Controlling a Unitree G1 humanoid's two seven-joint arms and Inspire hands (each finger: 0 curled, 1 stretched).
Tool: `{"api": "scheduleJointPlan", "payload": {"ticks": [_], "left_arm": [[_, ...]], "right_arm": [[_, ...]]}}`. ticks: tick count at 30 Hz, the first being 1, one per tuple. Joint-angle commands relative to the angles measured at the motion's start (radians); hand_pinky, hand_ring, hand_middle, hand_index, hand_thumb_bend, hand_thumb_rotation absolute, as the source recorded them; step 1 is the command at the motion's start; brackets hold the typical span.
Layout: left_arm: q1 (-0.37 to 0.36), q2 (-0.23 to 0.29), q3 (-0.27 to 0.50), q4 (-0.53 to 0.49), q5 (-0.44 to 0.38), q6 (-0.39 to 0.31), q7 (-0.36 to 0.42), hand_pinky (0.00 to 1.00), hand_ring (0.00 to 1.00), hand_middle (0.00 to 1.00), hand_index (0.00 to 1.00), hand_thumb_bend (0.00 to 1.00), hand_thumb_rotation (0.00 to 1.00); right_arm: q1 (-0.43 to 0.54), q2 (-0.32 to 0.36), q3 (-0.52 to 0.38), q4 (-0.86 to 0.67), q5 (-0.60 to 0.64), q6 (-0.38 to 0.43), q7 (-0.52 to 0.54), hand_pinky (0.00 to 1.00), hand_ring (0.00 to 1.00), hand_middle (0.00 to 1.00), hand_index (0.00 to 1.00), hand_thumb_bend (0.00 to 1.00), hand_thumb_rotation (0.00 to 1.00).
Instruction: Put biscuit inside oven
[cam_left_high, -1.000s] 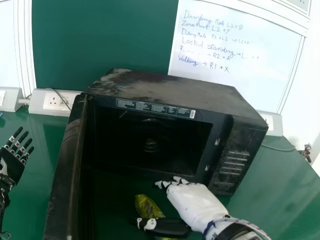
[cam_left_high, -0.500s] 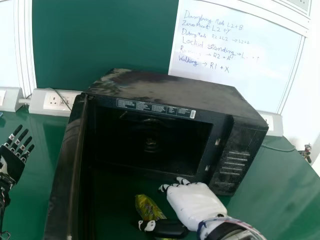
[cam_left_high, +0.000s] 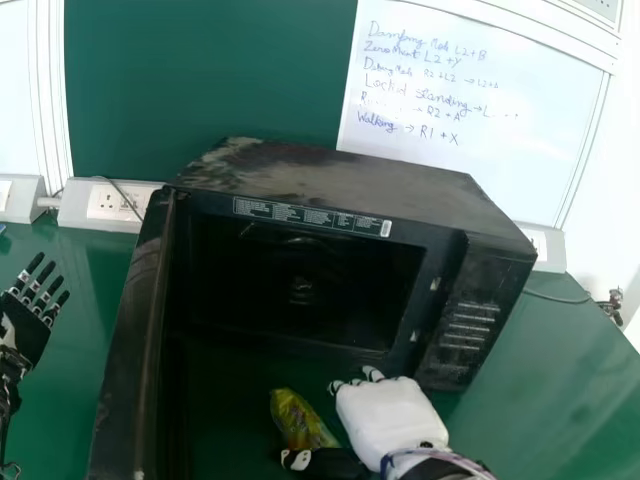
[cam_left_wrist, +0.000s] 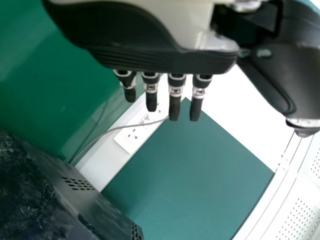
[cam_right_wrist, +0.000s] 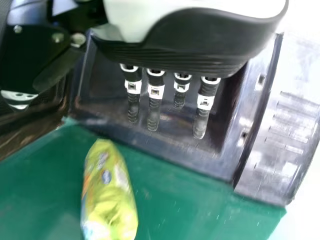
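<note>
Shiny yellow-green biscuit packet (cam_left_high: 298, 418) lies on green counter (cam_left_high: 570, 350) before black boxy oven (cam_left_high: 350, 190), probably for a short carry in. Black door (cam_left_high: 130, 340) open, presumably to free the mouth. White-and-black right hand (cam_left_high: 385, 410) palm down beside packet, thumb towards it; fingers (cam_right_wrist: 154, 107) straight, slightly spread, holding nothing. Left hand (cam_left_high: 22, 330) idle, head view's left edge, fingers spread.
</note>
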Motion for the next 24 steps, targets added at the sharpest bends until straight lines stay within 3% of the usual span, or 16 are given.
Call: {"api": "scheduleJointPlan", "payload": {"ticks": [1,10,17,24], "left_arm": [[-0.010,-0.001,-0.002,-0.003,0.000,0.000,-0.005,1.00,1.00,0.98,0.96,0.37,0.25],[-0.011,-0.002,0.001,0.005,0.001,-0.006,-0.021,1.00,1.00,0.99,0.96,0.39,0.25],[-0.016,-0.004,0.004,0.004,-0.011,0.000,-0.007,1.00,1.00,0.99,0.98,0.44,0.24],[-0.013,0.002,0.003,0.004,0.001,0.001,-0.007,1.00,1.00,1.00,1.00,0.42,0.26]], "right_arm": [[0.009,0.038,0.022,-0.002,-0.013,0.004,-0.009,0.74,0.82,0.85,0.87,1.00,0.48],[0.042,0.040,0.053,-0.002,-0.035,0.014,-0.015,0.76,0.83,0.86,0.88,1.00,0.43],[0.077,0.026,0.080,-0.002,-0.027,0.006,-0.018,0.76,0.82,0.85,0.87,1.00,0.43],[0.107,0.009,0.078,-0.002,-0.026,-0.016,-0.029,0.76,0.82,0.85,0.86,1.00,0.43]]}}
